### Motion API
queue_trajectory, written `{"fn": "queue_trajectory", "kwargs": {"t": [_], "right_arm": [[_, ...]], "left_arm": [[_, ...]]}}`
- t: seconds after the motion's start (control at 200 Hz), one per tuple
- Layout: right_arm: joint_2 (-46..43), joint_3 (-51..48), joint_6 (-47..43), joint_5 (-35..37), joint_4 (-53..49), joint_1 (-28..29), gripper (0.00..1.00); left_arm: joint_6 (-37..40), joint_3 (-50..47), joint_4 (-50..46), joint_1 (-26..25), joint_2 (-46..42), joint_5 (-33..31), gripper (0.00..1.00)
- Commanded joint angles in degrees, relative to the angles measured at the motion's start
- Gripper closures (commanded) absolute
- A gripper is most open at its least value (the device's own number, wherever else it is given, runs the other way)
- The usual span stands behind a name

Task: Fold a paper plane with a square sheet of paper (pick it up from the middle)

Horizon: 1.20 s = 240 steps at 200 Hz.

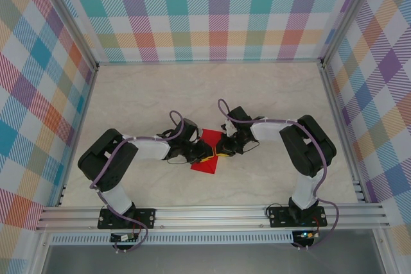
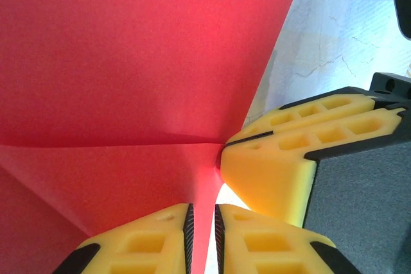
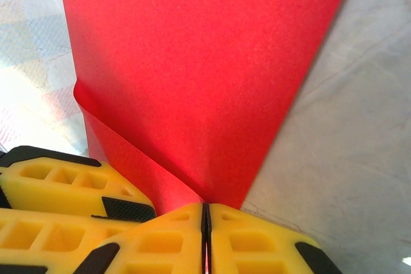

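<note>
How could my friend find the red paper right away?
Look at the pale marble table inside the checked walls. Near its front middle, two black arms meet with yellow jaws. Between them is the red paper, the one bright red thing there.

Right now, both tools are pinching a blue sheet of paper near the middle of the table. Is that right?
Not quite. The sheet of paper is bright red, not blue, as the top external view shows. And only the right tool pinches it near the middle of the table.
</note>
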Motion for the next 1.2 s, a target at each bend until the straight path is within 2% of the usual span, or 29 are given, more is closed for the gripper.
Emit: {"fn": "queue_trajectory", "kwargs": {"t": [0.0, 0.615, 0.905, 1.195], "right_arm": [[1.35, 1.27, -1.00, 0.63, -0.59, 0.28, 0.90], [1.59, 1.84, -1.22, 0.91, -1.30, 0.32, 0.89], [-6.25, 1.50, -0.78, 8.19, -5.52, 0.31, 0.81], [-5.57, 0.23, -0.08, 3.50, -3.36, 1.55, 0.89]], "left_arm": [[1.22, 0.82, -2.54, -0.59, 0.84, -1.09, 0.82], [0.72, 0.38, -3.53, -0.59, 2.00, -1.90, 0.85], [0.63, 0.53, -4.79, -0.59, 2.76, -2.47, 0.86], [0.63, 0.61, -5.22, -0.59, 2.98, -2.85, 0.87]]}}
